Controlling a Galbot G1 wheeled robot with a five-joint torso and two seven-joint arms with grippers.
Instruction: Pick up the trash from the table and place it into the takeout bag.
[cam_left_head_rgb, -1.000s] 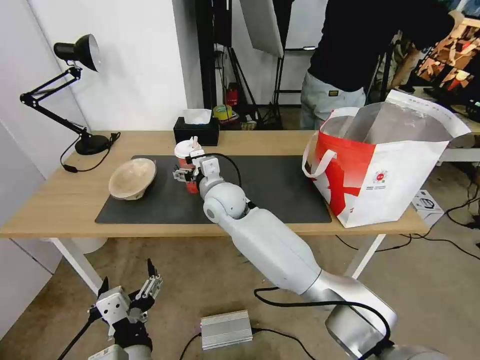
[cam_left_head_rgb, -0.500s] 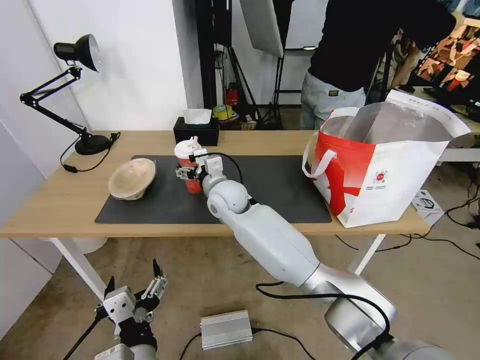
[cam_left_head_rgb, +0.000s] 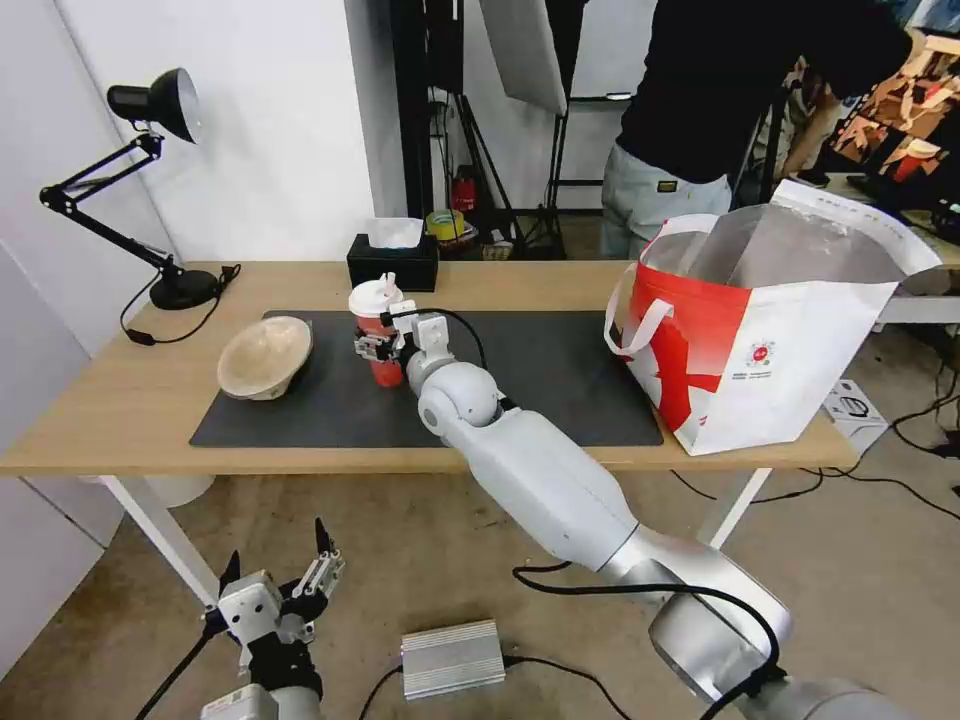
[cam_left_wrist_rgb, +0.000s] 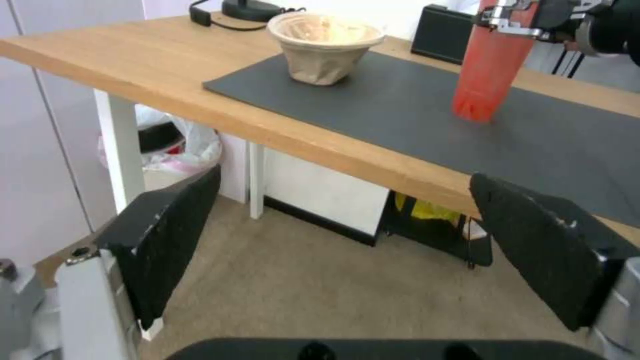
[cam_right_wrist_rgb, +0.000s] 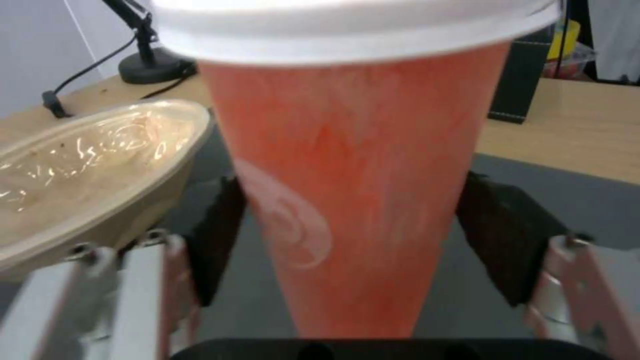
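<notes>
- Left gripper (cam_left_head_rgb: 280, 580): parked low, below the table's near edge and above the floor, fingers (cam_left_wrist_rgb: 167, 240) spread wide apart with nothing between them.
- Silver box (cam_left_head_rgb: 452, 657): lies on the floor beside the left arm, with a cable attached.
- Table (cam_left_head_rgb: 110, 420): long light-wood top on white legs; a dark grey mat (cam_left_head_rgb: 560, 390) covers its middle.
- Right gripper (cam_left_head_rgb: 372, 345): extended over the mat, its arm reaching across the near table edge. Both black pads (cam_right_wrist_rgb: 497, 240) sit at the sides of the red paper cup (cam_left_head_rgb: 378, 330), still closing on its body below the white lid (cam_right_wrist_rgb: 347, 25).
- Red paper cup: upright on the mat, slightly left of table centre. In the left wrist view its base (cam_left_wrist_rgb: 475, 112) stands at mat level; whether it touches or is just clear cannot be told.
- Pulp bowl (cam_left_head_rgb: 264, 356): beige, tilted, on the left part of the mat, near the cup but apart from it.
- Takeout bag (cam_left_head_rgb: 770, 340): white with a red panel, standing open at the right end of the table, silvery lining visible, well apart from the cup.
- Black tissue box (cam_left_head_rgb: 392, 262): at the far edge of the table, behind the cup.
- Black desk lamp (cam_left_head_rgb: 150, 110): its base rests on the far left corner.
</notes>
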